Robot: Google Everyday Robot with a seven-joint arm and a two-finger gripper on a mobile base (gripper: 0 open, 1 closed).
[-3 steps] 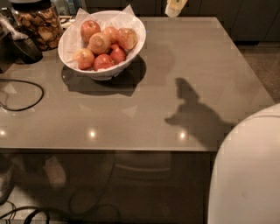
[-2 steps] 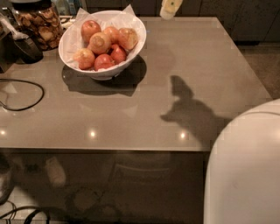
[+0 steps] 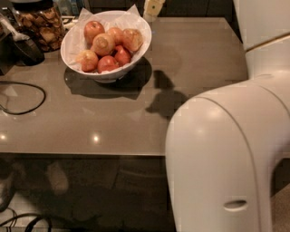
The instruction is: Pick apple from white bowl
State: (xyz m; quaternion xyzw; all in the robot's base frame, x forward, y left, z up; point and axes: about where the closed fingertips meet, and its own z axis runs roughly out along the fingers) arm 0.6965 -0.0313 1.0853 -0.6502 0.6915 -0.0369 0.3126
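Fingers [image 3: 153, 7]: opening unclear, at top edge beside white bowl [image 3: 111, 74] | apple [image 3: 132, 40] in bowl

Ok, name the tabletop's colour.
Grey-brown: the glossy flat tabletop shows best in the camera view; the robot's pincer is mostly out of view.

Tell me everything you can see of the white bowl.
The white bowl is wide, round and glossy, with sloping sides, lined with crinkled white paper poking above its far rim. It stands upright on the grey table, far left, heaped with apples. A jar of brown snacks stands close on its left. The gripper shows only at the top edge, beyond the bowl's right rim, apart from it.
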